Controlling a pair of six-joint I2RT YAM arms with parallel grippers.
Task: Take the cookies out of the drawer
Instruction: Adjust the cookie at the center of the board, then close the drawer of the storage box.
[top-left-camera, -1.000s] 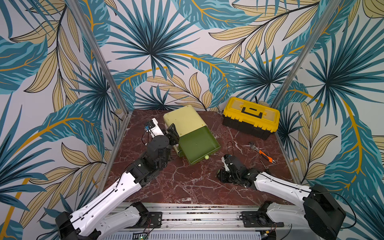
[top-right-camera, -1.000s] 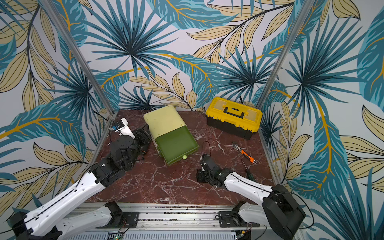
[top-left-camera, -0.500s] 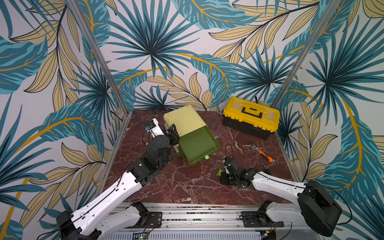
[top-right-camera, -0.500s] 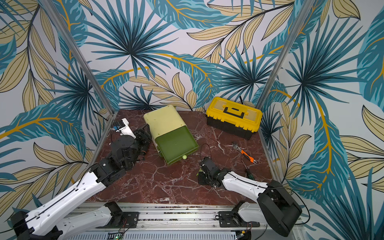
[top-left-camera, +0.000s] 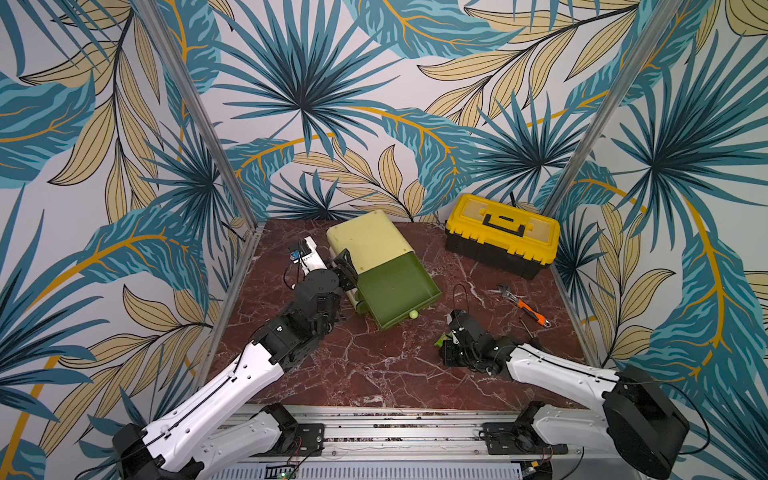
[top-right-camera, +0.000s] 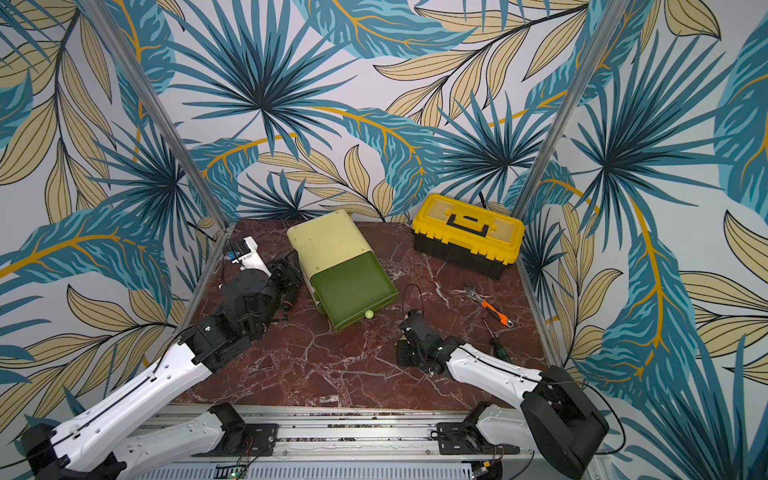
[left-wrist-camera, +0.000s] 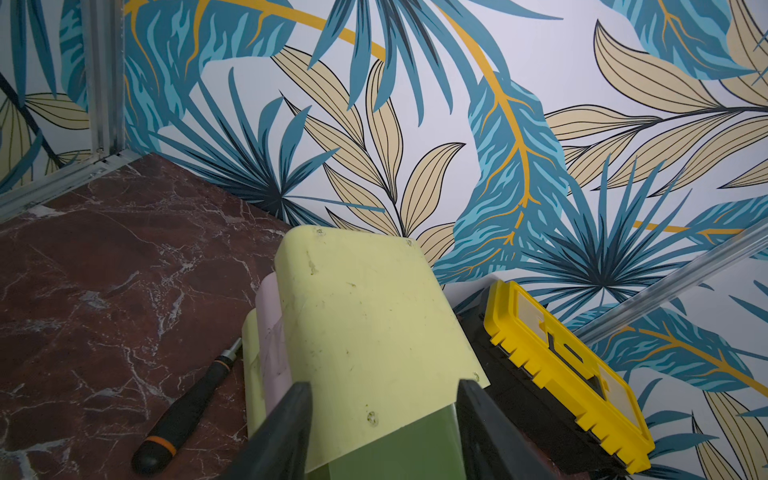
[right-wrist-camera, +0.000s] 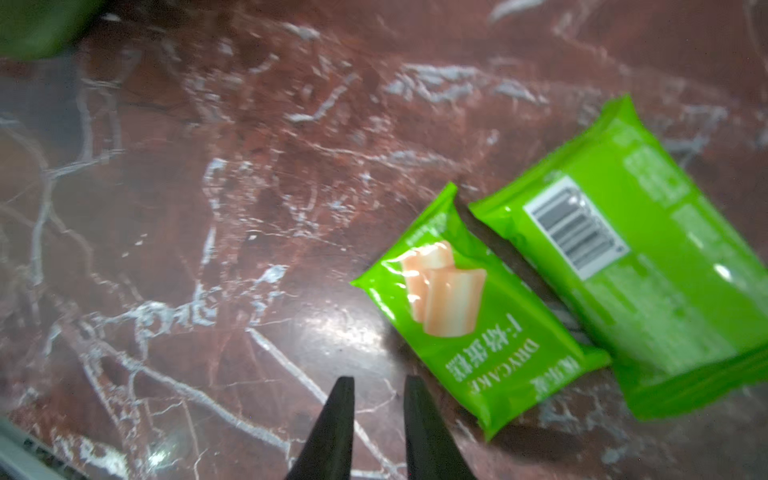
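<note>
Where the right pincer (right-wrist-camera: 379, 380) hangs low over the desk (right-wrist-camera: 208, 208), we see its two dark tips a narrow gap apart, with nothing between them. Just ahead of those tips and a little to one side lie the cookies (right-wrist-camera: 498, 353). We count two, both in bright green wrappers, flat on the marble and outside the drawer. The smaller packet (right-wrist-camera: 478, 299) is nearest the tips, picture side up. The larger packet (right-wrist-camera: 648, 270) is just beyond it, barcode side up. A dark strip of marble shows between them. Neither packet touches the pincer. Farther out, off to the pincer's right, lie one orange-handled wrench (top-left-camera: 525, 305) and one dark-handled screwdriver (top-right-camera: 498, 349). One yellow toolbox (top-left-camera: 503, 232) stands well beyond, by the back wall.

The left pincer (left-wrist-camera: 384, 384) has its two fingers wide apart, clamped on nothing that we can see. Close in front of them sits one pale cabinet (left-wrist-camera: 365, 324). Its dark green drawer (top-left-camera: 395, 291) stands pulled out just beside the pincer, with one small round knob (top-left-camera: 412, 314) on its front. Also near this pincer, a second screwdriver (left-wrist-camera: 187, 407), black with an orange band, lies on the desk along the cabinet's side.
</note>
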